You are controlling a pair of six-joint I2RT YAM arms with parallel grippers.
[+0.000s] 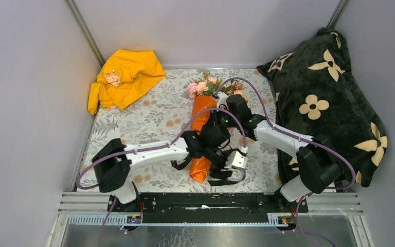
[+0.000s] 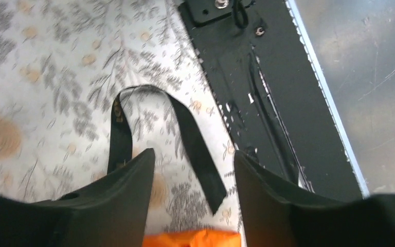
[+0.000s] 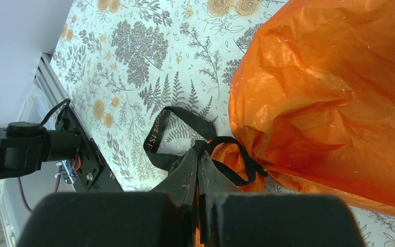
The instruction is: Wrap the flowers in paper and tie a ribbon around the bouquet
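though wrapped in the paper [image 3: 329, 92], with the flowers [image 1: 198, 87] poking out the far end, lay as the bouquet [image 1: 201, 110] just left of the pillow [image 1: 329, 77]. carried the ribbon [image 3: 154, 138] looped round the narrow end, also left of the pillow. clamped that loop in the right gripper [image 3: 198, 154]; held the left gripper [image 2: 193, 154] parted, empty, above a loose tail. judged wrapping done, knot not yet tight.

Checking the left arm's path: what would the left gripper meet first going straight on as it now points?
Probably the ribbon: its black strip lies on the tablecloth straight ahead of the open left gripper, in line with the gap between its fingers. Depth is hard to judge.
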